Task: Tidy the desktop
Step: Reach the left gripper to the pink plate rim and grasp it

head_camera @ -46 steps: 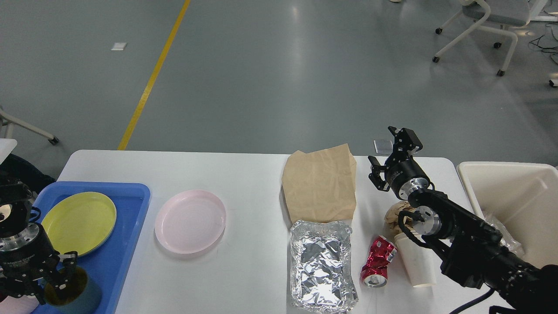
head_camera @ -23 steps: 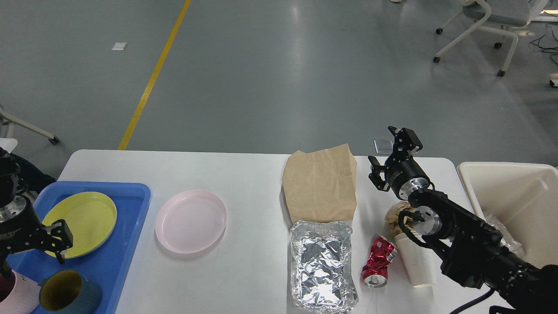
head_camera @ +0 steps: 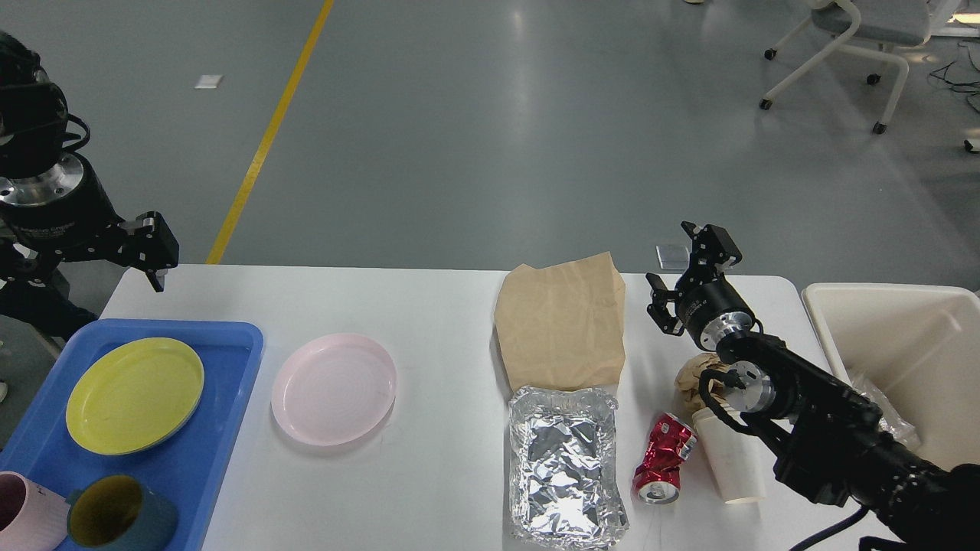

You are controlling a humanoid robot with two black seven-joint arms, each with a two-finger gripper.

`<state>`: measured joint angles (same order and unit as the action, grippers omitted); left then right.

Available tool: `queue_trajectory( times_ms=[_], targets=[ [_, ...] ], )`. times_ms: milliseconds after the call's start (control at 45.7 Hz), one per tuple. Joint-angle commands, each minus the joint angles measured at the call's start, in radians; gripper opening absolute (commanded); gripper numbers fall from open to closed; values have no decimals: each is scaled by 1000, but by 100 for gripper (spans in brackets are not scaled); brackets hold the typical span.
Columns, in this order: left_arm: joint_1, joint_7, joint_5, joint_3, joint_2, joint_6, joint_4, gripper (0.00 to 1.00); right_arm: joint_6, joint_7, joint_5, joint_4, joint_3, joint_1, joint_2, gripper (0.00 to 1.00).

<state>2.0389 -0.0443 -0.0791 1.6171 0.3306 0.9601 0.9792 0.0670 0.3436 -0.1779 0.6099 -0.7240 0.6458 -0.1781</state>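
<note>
- While my left gripper (head_camera: pixel 157 260) hangs above the far-left corner of the desktop (head_camera: pixel 429 306), only one of its fingers shows clearly, so I cannot tell how the jaws stand; a line of print on its black collar is too small to read.
- My right gripper (head_camera: pixel 684 264) stands over the far-right part of the desktop, jaws spread apart and holding nothing.
- Blue tray (head_camera: pixel 222 344), left end of the desktop: holds a yellow plate (head_camera: pixel 134 394), a pink cup (head_camera: pixel 23 520) and a dark teal cup (head_camera: pixel 115 524) with a yellow inside.
- Pink plate (head_camera: pixel 334 388), on the bare top just right of the tray.
- Brown paper bag (head_camera: pixel 563 321), flat, creased, no print visible.
- Foil container (head_camera: pixel 565 467), crumpled, touching the bag's near edge.
- Crushed red can (head_camera: pixel 664 459), its lettering illegible.
- White paper cup (head_camera: pixel 731 467) on its side beside the can, crumpled brown paper (head_camera: pixel 689 379) at its far end.
- Cream bin (head_camera: pixel 903 337) off the right edge of the desktop.
</note>
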Motion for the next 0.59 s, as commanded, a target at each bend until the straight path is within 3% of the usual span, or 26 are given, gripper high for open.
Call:
queue_trajectory(
  times_ms=[0, 131, 285, 460, 569],
  targets=[
    [69, 27, -4, 21, -42, 0, 35, 96, 0, 0, 0, 1, 0, 0, 0, 100],
    [34, 29, -7, 0, -97, 0, 23, 96, 0, 0, 0, 1, 0, 0, -1, 100],
    [-118, 20, -7, -100, -151, 0, -28, 96, 0, 0, 0, 1, 0, 0, -1, 100],
    [-310, 14, -7, -201, -192, -211, -74, 96, -1, 0, 0, 1, 0, 0, -1, 100],
    [-419, 9, -5, -259, -194, -280, -132, 96, -1, 0, 0, 1, 0, 0, 0, 100]
  ],
)
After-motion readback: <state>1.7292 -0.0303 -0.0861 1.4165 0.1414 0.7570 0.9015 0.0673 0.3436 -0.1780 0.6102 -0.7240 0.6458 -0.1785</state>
